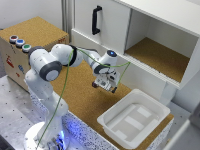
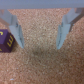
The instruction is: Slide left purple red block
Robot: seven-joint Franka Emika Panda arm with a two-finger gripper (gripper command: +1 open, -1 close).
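In the wrist view a small dark purple block (image 2: 6, 41) with a yellowish mark lies on the cork surface. It sits just outside one finger (image 2: 16, 31) of my gripper (image 2: 40, 46), not between the fingers. The other finger (image 2: 63, 31) is far from it, and the gap between them holds only bare cork. The gripper is open and low over the surface. In the exterior view the gripper (image 1: 104, 87) hangs over the cork table in front of the cabinet. I cannot make out the block in that view.
A white plastic bin (image 1: 150, 107) stands on the exterior view's right, near the table's front. Behind the gripper is a white cabinet with a black handle (image 1: 96, 20) and an open shelf (image 1: 160, 57). A wooden box with coloured buttons (image 1: 20, 42) is at the left.
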